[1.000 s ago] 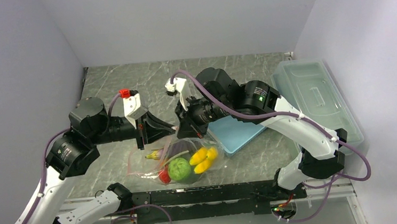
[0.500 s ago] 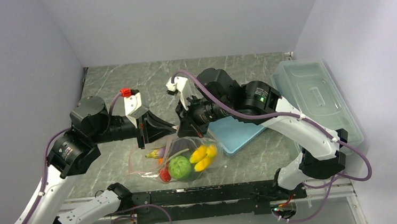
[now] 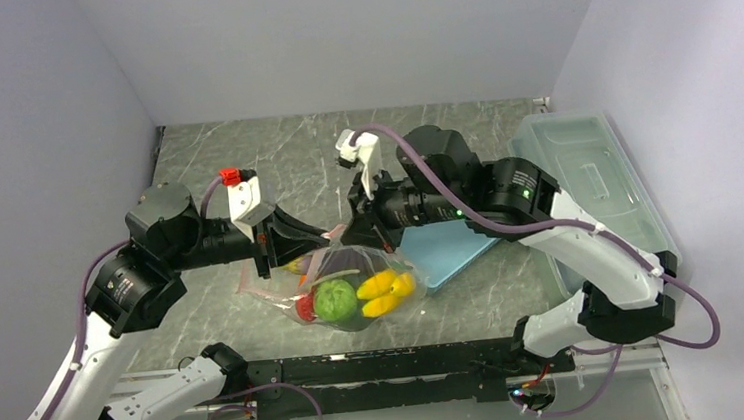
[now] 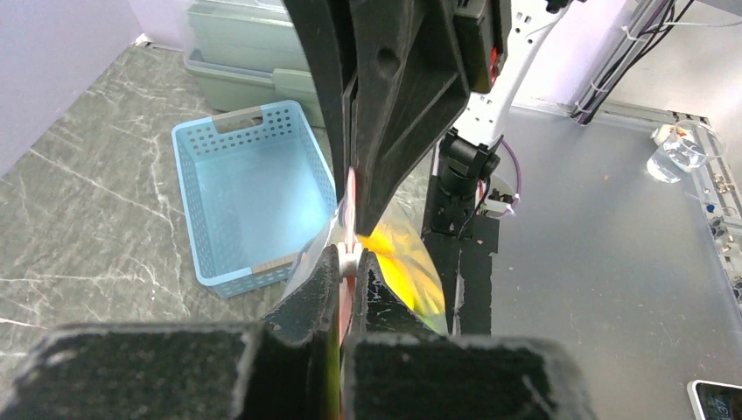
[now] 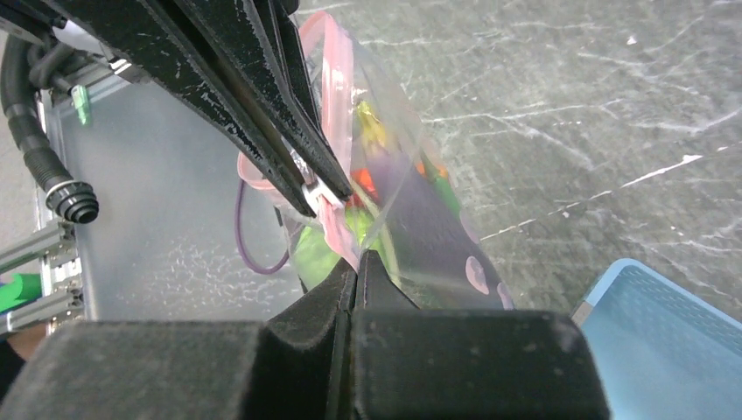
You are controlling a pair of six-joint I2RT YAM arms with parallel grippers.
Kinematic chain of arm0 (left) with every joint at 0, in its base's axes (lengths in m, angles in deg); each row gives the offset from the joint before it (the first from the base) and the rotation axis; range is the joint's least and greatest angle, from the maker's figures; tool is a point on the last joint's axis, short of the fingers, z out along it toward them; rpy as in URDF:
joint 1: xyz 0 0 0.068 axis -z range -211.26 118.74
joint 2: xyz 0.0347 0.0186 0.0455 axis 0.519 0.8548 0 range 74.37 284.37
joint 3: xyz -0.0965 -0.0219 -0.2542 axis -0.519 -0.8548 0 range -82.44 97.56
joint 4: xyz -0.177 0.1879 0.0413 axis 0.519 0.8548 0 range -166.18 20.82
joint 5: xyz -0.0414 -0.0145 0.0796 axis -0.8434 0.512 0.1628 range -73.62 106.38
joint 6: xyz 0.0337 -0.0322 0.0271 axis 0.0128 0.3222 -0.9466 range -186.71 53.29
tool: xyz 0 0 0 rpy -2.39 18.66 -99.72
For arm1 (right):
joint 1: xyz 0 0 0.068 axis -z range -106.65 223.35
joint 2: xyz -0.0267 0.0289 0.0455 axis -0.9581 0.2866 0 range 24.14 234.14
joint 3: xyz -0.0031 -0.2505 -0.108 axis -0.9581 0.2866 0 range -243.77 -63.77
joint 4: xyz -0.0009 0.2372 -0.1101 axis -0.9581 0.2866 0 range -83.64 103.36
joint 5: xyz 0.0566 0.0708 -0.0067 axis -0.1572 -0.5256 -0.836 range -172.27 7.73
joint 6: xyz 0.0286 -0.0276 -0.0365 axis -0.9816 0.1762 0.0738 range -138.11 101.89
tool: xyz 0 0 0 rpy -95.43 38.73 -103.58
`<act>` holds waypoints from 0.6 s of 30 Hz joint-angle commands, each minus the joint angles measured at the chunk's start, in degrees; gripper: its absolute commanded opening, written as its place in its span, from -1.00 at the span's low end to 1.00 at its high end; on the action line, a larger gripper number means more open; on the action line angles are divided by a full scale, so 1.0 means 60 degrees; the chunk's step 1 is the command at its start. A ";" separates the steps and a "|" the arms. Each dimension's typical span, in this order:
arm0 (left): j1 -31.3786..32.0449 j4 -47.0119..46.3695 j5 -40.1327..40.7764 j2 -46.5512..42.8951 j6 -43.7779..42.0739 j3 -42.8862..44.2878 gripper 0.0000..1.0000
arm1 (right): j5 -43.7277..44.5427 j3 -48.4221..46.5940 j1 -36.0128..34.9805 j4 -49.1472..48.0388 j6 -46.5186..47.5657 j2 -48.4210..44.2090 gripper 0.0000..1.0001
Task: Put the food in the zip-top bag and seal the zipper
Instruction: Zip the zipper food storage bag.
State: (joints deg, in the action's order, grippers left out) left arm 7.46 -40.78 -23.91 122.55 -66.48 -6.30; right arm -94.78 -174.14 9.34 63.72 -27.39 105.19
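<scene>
Since a second ago the right gripper (image 3: 349, 238) has drawn rightward, pulling up the clear crinkly zip-top bag (image 3: 345, 272) of toy produce (image 3: 384, 291) at frame centre. It and the left gripper (image 3: 324, 240) both pinch the pale-pink zipper strip (image 5: 337, 96) — best slide apart steadily, keeping it taut.

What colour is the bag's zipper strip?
Pale pink; the zipper strip shows best in the right wrist view.

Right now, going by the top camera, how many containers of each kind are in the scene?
zip-top bag: 1
light-blue basket: 1
clear lidded box: 1
Total: 3
</scene>
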 commanded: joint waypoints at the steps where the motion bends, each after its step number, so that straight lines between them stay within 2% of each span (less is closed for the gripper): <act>1: 0.0036 0.0837 0.0074 -0.0106 -0.0303 -0.0136 -1.00 | 0.0957 0.0040 0.0048 -0.1802 -0.0116 -0.1127 -1.00; 18: 0.0035 0.0971 0.0097 -0.0091 -0.0346 -0.0139 -1.00 | 0.3669 0.1488 0.0056 -0.3391 -0.0181 -0.2828 -1.00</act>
State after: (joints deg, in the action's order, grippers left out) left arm 7.48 -39.86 -23.15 122.53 -67.16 -6.32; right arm -81.54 -165.29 9.14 54.78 -28.04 93.57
